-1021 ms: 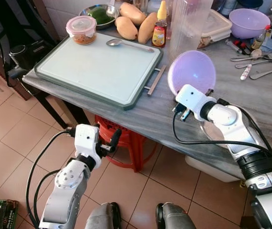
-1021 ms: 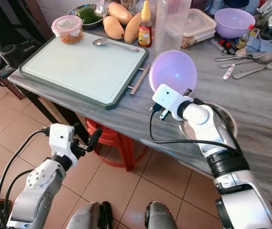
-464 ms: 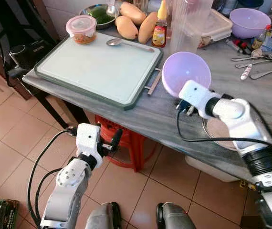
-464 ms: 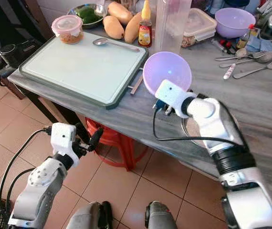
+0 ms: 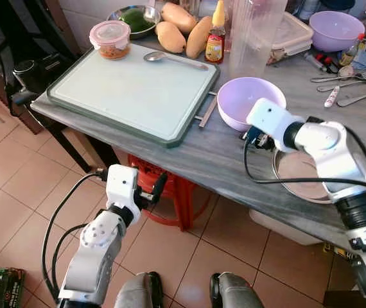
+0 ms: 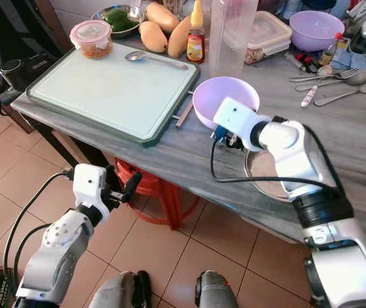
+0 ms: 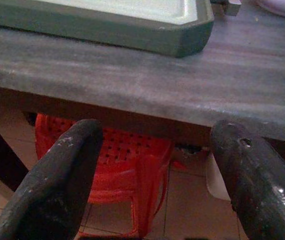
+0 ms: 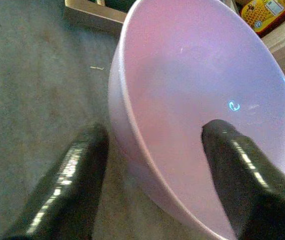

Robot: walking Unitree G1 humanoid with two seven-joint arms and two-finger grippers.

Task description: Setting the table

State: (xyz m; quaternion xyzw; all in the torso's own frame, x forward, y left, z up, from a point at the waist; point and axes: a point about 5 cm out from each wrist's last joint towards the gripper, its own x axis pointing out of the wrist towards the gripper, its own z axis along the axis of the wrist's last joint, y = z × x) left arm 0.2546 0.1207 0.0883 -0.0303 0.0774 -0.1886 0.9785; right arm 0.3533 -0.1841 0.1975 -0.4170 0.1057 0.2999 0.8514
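Bowl (image 5: pixel 250 101), the purple one, is set upright on the grey table (image 5: pixel 215 151), just right of the green tray (image 5: pixel 131 90) and in front of the tall clear jug (image 5: pixel 255 32). Its near rim is straddled by the right gripper (image 8: pixel 152 165): one black finger (image 8: pixel 70 185) is seen outside the wall and the other inside the bowl, with a gap at each side, so the bowl is not squeezed. A round metal plate (image 5: pixel 302 176) is seen on the table just beside the bowl, partly hidden under the right arm. On the tray, a spoon (image 5: pixel 173 59) and a small tub (image 5: pixel 110 40) with a pink lid are laid at the far edge. Behind the tray, yellow fruits (image 5: pixel 183 29) and a sauce bottle (image 5: pixel 215 42) are lined up. A second purple bowl (image 5: pixel 334 29) is placed at the far right, near forks (image 5: pixel 353 76) and a lidded box (image 5: pixel 290 35). The left gripper (image 5: pixel 154 189) is held low in front of the table edge, over the tiled floor, with its fingers (image 7: pixel 57 185) spread wide and nothing between them. A red stool (image 7: pixel 127 175) is seen under the table.
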